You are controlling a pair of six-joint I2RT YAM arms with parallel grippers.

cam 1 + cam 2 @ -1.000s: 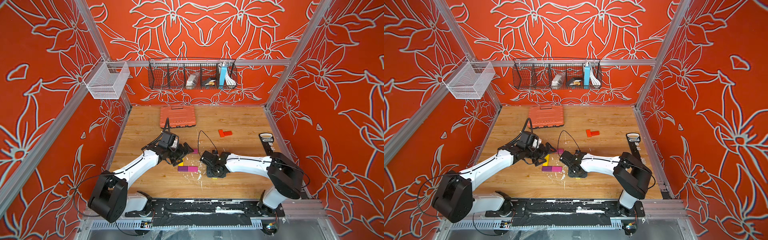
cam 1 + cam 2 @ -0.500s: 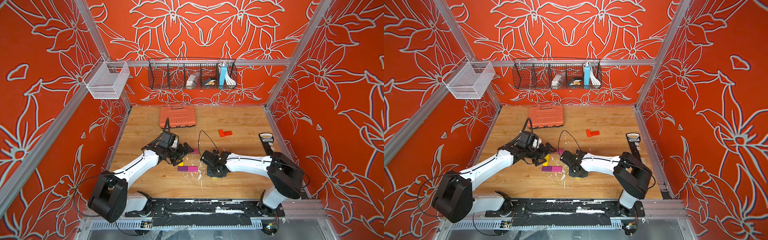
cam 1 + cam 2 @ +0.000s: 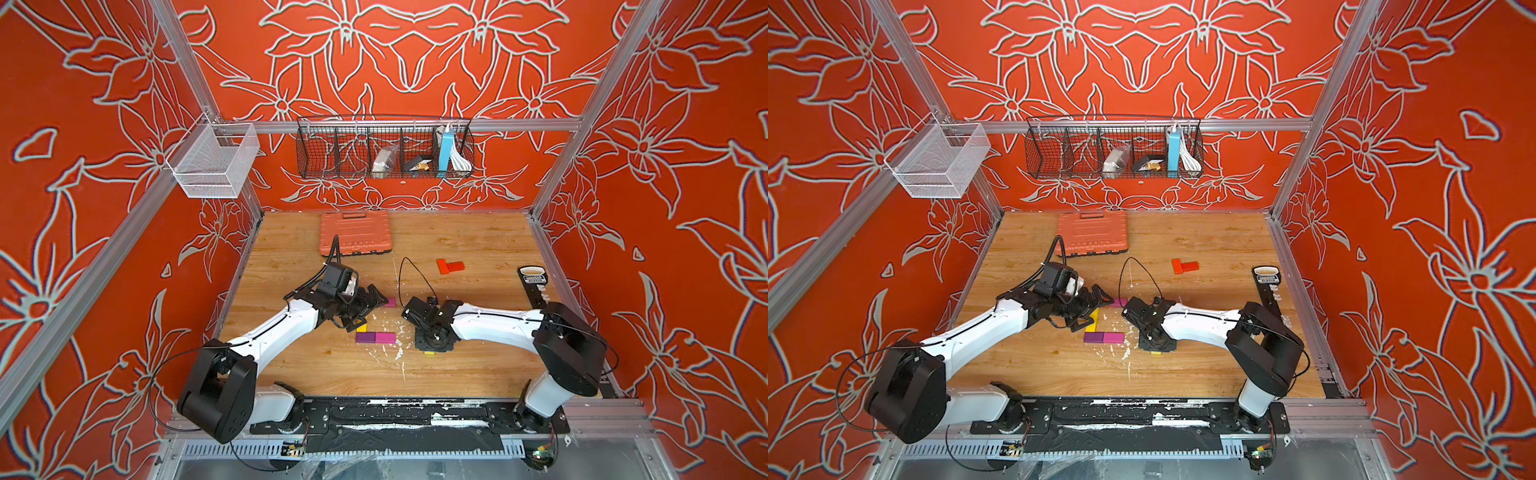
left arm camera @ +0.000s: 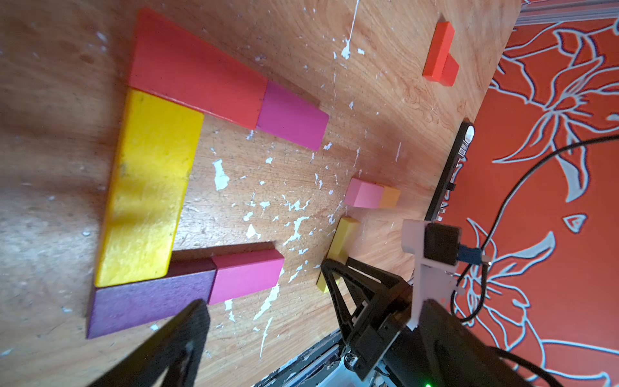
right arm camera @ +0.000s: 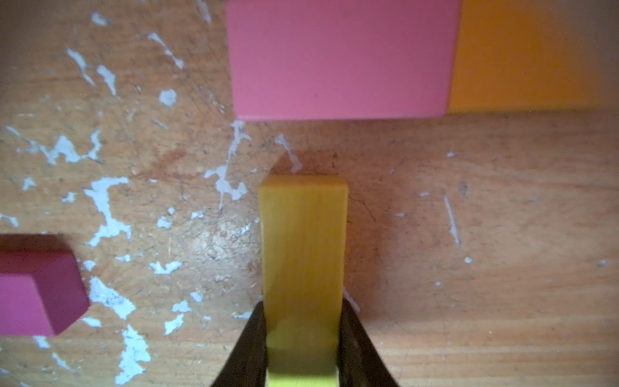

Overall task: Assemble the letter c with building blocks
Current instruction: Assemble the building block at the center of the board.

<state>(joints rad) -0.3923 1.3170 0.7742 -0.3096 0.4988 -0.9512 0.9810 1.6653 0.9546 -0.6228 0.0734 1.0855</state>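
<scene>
- The left gripper (image 3: 368, 308) sits left of centre in a top view with its jaws spread wide and nothing between them. In the left wrist view one dark finger (image 4: 181, 335) shows at the bottom edge, over the purple block (image 4: 147, 298). It looks parked there, clear of the layout.
- The letter itself fills the left half of the left wrist view. A long yellow block (image 4: 147, 187) makes the spine. A red block (image 4: 197, 70) and a magenta block (image 4: 291, 115) run end to end as the upper arm. The purple block and a second magenta block (image 4: 246, 276) form the lower arm. The pieces lie edge to edge, so the shape already reads as a C opening toward the frame's right.
- The right gripper (image 5: 303, 321) is clamped on the other yellow block (image 5: 303, 241), near one end. Most of the block's length sticks out ahead, probably so its free end can be aimed.
- A pink block (image 5: 338, 57) and an orange block (image 5: 522, 53) lie end to end in the upper right of the right wrist view, near that free end but not touching it.
- An orange-red pair (image 4: 440, 53) rests in the upper right of the left wrist view, well apart and apparently spare.
</scene>
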